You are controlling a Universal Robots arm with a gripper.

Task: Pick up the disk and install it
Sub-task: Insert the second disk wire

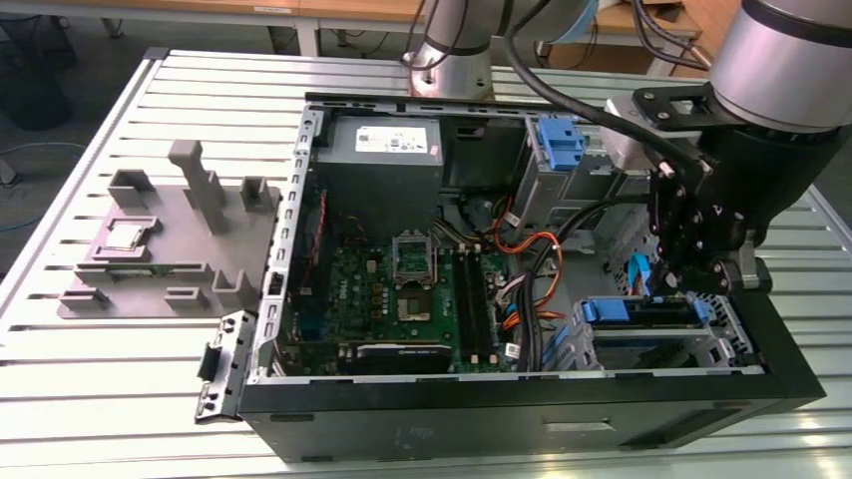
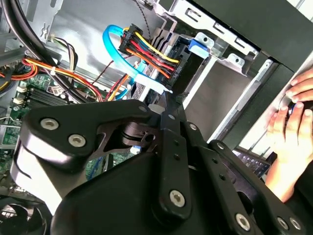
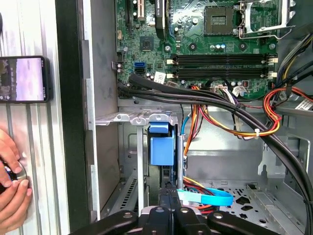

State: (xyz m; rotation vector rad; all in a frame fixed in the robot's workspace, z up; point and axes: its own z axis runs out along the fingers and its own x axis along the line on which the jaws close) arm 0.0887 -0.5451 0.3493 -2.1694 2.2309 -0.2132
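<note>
Gripper [image 1: 681, 284] down inside the computer case [image 1: 533, 419], over the drive bay [image 1: 652, 334]. Fingers look closed together, grip unclear. Disk [image 3: 161, 147] mostly hidden in bay, blue rail showing.

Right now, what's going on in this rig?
The arm's end effector is down inside the open PC case, at the drive cage on the exterior view's right. In the first wrist view, a blue-railed part that looks like the disk sits in that cage, just ahead of it. Whether it is gripped cannot be told. A person's hand is at the table beside the case.
</note>
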